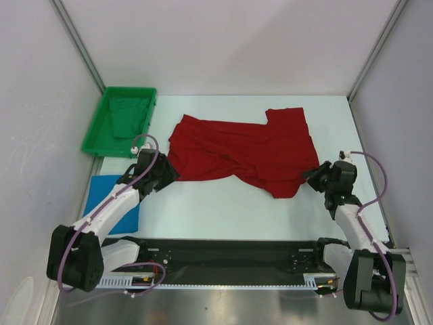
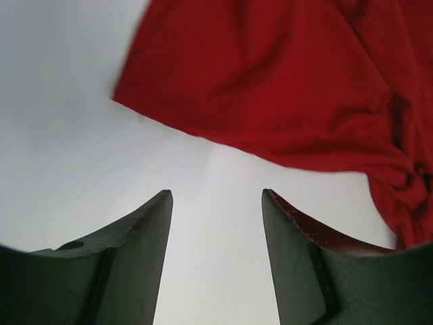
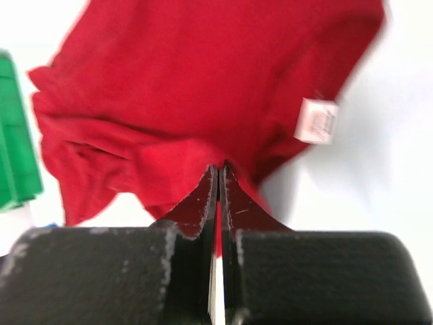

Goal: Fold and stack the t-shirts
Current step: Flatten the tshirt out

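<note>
A deep red t-shirt (image 1: pixel 243 152) lies rumpled across the middle of the white table. My right gripper (image 1: pixel 312 175) is at its right lower edge. In the right wrist view that gripper (image 3: pixel 218 168) is shut on a fold of the red t-shirt (image 3: pixel 189 81), beside a white label (image 3: pixel 316 120). My left gripper (image 1: pixel 169 170) sits at the shirt's left lower corner. In the left wrist view it (image 2: pixel 216 196) stands open over bare table, just short of the red hem (image 2: pixel 270 88). A bright blue t-shirt (image 1: pixel 108 195) lies flat at the left, partly under the left arm.
A green tray (image 1: pixel 98 135) with a dark green cloth in it stands at the back left; its edge (image 3: pixel 13 135) also shows in the right wrist view. Grey walls with metal posts close in the table on the left, back and right.
</note>
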`<state>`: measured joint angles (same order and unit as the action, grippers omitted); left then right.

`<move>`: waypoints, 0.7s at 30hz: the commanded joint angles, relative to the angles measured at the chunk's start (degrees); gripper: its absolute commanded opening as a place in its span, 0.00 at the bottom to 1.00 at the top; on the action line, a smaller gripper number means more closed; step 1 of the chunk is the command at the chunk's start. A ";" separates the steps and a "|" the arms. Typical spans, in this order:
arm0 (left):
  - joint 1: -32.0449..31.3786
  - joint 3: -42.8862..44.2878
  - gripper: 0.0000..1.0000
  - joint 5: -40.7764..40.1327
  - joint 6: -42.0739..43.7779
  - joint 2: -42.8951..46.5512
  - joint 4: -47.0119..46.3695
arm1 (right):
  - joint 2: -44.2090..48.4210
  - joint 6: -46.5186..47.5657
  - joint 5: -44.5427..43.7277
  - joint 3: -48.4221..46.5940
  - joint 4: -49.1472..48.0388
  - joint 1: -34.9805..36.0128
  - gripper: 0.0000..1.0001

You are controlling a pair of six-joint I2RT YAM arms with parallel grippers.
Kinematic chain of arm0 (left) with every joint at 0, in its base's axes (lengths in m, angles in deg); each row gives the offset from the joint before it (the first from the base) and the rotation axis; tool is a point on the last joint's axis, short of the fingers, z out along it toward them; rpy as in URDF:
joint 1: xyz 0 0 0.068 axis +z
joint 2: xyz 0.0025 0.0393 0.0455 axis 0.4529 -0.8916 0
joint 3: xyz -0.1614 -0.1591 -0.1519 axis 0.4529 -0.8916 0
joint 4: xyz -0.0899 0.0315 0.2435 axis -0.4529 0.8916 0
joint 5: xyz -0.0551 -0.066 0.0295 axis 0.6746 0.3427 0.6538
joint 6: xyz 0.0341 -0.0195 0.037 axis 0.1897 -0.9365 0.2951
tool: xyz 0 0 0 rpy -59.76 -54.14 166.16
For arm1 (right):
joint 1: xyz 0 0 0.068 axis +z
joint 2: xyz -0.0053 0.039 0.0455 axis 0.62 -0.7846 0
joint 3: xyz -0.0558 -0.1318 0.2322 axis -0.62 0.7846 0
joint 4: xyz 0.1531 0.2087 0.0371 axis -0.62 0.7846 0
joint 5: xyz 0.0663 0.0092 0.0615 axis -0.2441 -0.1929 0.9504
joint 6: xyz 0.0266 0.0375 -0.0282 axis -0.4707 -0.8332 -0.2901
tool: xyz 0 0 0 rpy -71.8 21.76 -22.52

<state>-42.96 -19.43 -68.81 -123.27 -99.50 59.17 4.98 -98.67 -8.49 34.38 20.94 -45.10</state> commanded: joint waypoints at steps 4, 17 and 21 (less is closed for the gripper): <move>3.20 7.38 0.57 -12.46 -5.27 -7.58 5.42 | 8.01 1.30 -2.01 -6.80 11.44 1.78 0.00; 6.10 11.25 0.50 -13.80 -12.40 -21.56 5.34 | 10.56 3.67 -1.83 -9.18 14.08 1.95 0.00; 6.10 12.14 0.51 -13.53 -12.75 -24.55 4.55 | 10.30 4.29 -2.10 -9.00 14.08 1.78 0.00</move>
<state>-37.26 -9.74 -81.53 -134.35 -122.32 64.50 14.82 -95.92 -9.84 27.87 35.43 -43.35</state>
